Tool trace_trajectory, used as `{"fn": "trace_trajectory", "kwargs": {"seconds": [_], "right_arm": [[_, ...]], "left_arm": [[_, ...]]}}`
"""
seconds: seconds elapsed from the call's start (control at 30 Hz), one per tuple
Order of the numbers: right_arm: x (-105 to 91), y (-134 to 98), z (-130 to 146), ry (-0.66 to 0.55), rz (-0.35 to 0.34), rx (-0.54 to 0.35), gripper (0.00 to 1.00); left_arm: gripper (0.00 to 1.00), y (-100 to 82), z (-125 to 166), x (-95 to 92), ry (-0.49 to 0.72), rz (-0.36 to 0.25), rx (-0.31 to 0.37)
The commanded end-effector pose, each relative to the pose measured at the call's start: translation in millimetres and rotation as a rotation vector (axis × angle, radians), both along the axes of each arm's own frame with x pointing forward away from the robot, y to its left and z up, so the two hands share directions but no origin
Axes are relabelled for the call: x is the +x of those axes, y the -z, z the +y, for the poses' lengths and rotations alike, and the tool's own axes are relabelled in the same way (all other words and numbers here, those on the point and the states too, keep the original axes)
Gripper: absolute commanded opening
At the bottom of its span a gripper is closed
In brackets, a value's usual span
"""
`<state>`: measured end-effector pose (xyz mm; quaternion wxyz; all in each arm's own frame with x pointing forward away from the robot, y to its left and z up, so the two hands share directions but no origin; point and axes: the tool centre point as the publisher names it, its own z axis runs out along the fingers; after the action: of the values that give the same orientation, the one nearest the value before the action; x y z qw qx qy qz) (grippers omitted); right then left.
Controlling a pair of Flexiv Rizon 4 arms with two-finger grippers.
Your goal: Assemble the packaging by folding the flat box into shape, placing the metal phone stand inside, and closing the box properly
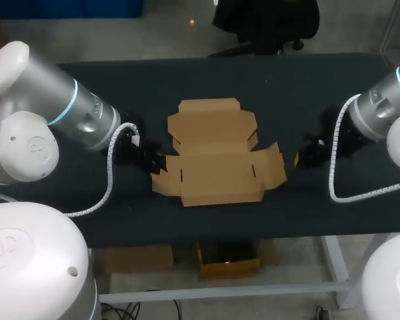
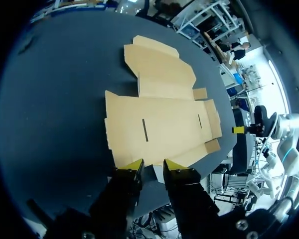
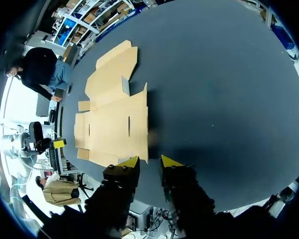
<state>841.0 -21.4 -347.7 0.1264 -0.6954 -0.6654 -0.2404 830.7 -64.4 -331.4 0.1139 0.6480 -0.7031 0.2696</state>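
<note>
**A:** Where is the flat cardboard box (image 1: 217, 157)?

**B:** It lies unfolded near the middle of the dark table (image 1: 293, 87). Its lid panel (image 1: 210, 120) points to 12 o'clock, toward the far edge. The wider base panel (image 1: 217, 175) lies at 6 o'clock of the lid, and the side flaps (image 1: 272, 163) spread out to 3 and 9 o'clock.

**A:** Anything cut into it?

**B:** Two short slits (image 2: 145, 130) in the base panel, one toward each side flap.

**A:** And the left gripper (image 2: 153, 167)?

**B:** It sits low at 9 o'clock of the box, just beside the flap on that side. Its yellow-tipped fingers stand apart with nothing between them. The cardboard's edge lies right ahead of the tips, and I cannot tell whether one tip touches it.

**A:** The right gripper (image 3: 149, 162)?

**B:** It is at 3 o'clock of the box, near the flap there. In the head view a thin strip of dark table shows between the gripper and the flap. Its fingers are parted as well and hold nothing. The box lies ahead of them, a little off to one finger's side.

**A:** So the two grippers face each other?

**B:** Yes, across the box, with each arm coming in from its own side of the table.
</note>
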Motion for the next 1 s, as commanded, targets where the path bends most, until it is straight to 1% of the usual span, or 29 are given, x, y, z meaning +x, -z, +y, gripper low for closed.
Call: {"fn": "trace_trajectory", "kwargs": {"seconds": [0.03,0.1,0.17,0.2,0.23,0.3,0.33,0.57,0.67,0.8,0.83,0.9,1.0], "right_arm": [[12.8,-11,-15,-0.034,0.022,0.055,0.42],[19.9,-13,-20,-0.022,0.012,0.066,0.50],[28.4,-15,-25,-0.028,0.002,0.091,0.70],[33.1,-16,-27,-0.022,-0.002,0.096,0.77],[37.8,-16,-30,-0.025,-0.007,0.110,0.89],[47.4,-16,-33,-0.025,-0.013,0.131,0.98],[52.5,-16,-34,-0.025,-0.014,0.143,1.00],[88.5,-12,-35,-0.035,-0.029,0.211,1.00],[104.0,-13,-32,-0.045,-0.038,0.238,1.00],[122.7,-14,-24,-0.071,-0.054,0.271,1.00],[127.5,-15,-22,-0.079,-0.060,0.276,1.00],[133.6,-16,-16,-0.109,-0.069,0.286,1.00],[135.7,-17,-13,-0.124,-0.070,0.292,1.00]], "left_arm": [[1.00,-7.7,6,6.9,0.010,0.003,0.000],[1.00,-10.8,9,12.2,0.025,0.000,-0.010],[1.00,-13.8,13,18.0,0.026,0.003,-0.027],[1.00,-15.2,15,20.7,0.028,0.001,-0.028],[1.00,-16.5,17,23.2,0.034,-0.002,-0.039],[1.00,-18.9,21,26.6,0.042,-0.009,-0.047],[1.00,-20.1,22,28.6,0.044,-0.012,-0.050],[1.00,-29.7,29,45.5,0.085,-0.026,-0.061],[1.00,-34.6,31,52.9,0.093,-0.038,-0.061],[1.00,-44.5,35,66.7,0.116,-0.043,-0.054],[1.00,-47.6,37,70.9,0.120,-0.043,-0.062],[1.00,-53.3,40,78.1,0.130,-0.044,-0.065],[1.00,-53.3,40,78.1,0.130,-0.044,-0.065]]}}
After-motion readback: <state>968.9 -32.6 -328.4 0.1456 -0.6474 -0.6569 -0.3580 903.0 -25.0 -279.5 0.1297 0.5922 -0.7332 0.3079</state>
